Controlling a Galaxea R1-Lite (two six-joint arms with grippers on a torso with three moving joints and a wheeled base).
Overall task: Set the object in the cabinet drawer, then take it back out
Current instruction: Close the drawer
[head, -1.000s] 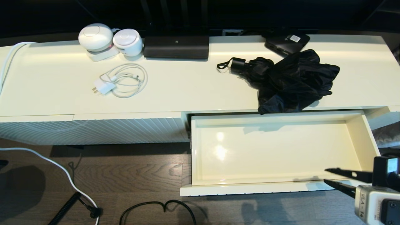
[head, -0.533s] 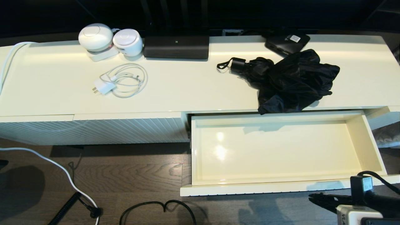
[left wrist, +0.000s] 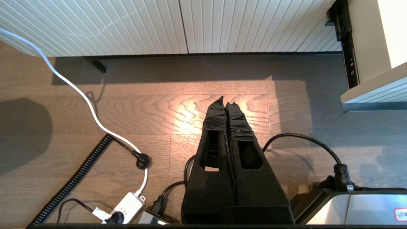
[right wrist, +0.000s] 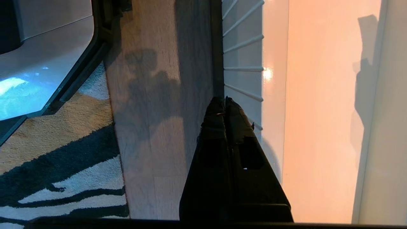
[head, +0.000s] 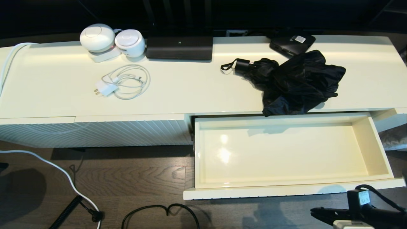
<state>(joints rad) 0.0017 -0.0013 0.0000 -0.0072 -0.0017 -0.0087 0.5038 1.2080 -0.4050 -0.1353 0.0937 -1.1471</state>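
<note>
The black folding umbrella (head: 292, 81) lies on the cream cabinet top (head: 197, 89), its bunched fabric hanging over the front edge above the drawer, handle and wrist loop pointing left. The cabinet drawer (head: 286, 152) stands pulled out, its glossy interior bare; its ribbed front (right wrist: 243, 73) shows in the right wrist view. My right gripper (head: 313, 212) is shut and empty, low over the floor in front of the drawer's right end, its fingertips (right wrist: 222, 103) beside the ribbed front. My left gripper (left wrist: 225, 101) is shut and empty over the wooden floor, out of the head view.
On the cabinet top are two white round devices (head: 109, 38), a long black device (head: 179, 47), a coiled white charger (head: 122, 82) and a flat black box (head: 292, 43). Cables and a plug (head: 95, 215) lie on the floor. A striped rug (right wrist: 60, 165) is beside the drawer.
My right gripper has dropped from above the drawer's front right corner down in front of the drawer, closing from slightly parted to shut. The umbrella and drawer have not moved.
</note>
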